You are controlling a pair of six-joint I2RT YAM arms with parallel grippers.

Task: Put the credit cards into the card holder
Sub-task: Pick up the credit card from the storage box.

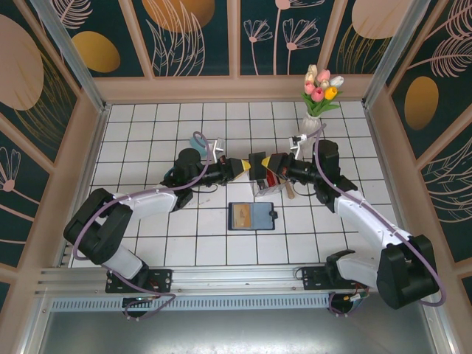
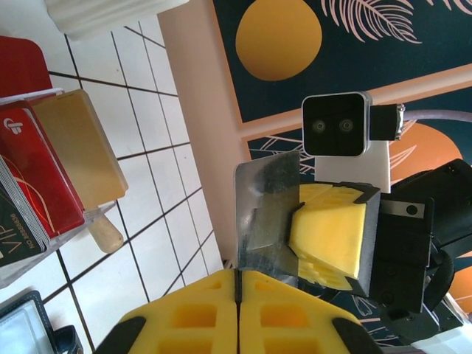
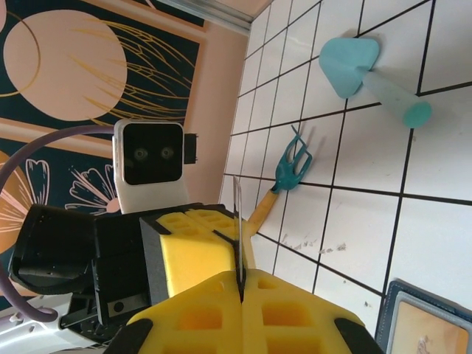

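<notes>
Aloft, a grey card (image 2: 265, 203) is clamped by the right gripper (image 3: 240, 284). The fingers of the left gripper (image 2: 237, 284) are pressed together at the card's corner; whether it is pinched cannot be told. The open wallet (image 1: 252, 216) is seen on the table (image 1: 147, 133) nearby, untouched.

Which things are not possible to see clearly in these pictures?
Card: its face is edge-on in the right wrist view and tiny in the top view.
Card holder: cut off by frame edges in both wrist views; slots too small in the top view.
Rack: cut off by the left edge in the left wrist view.
</notes>
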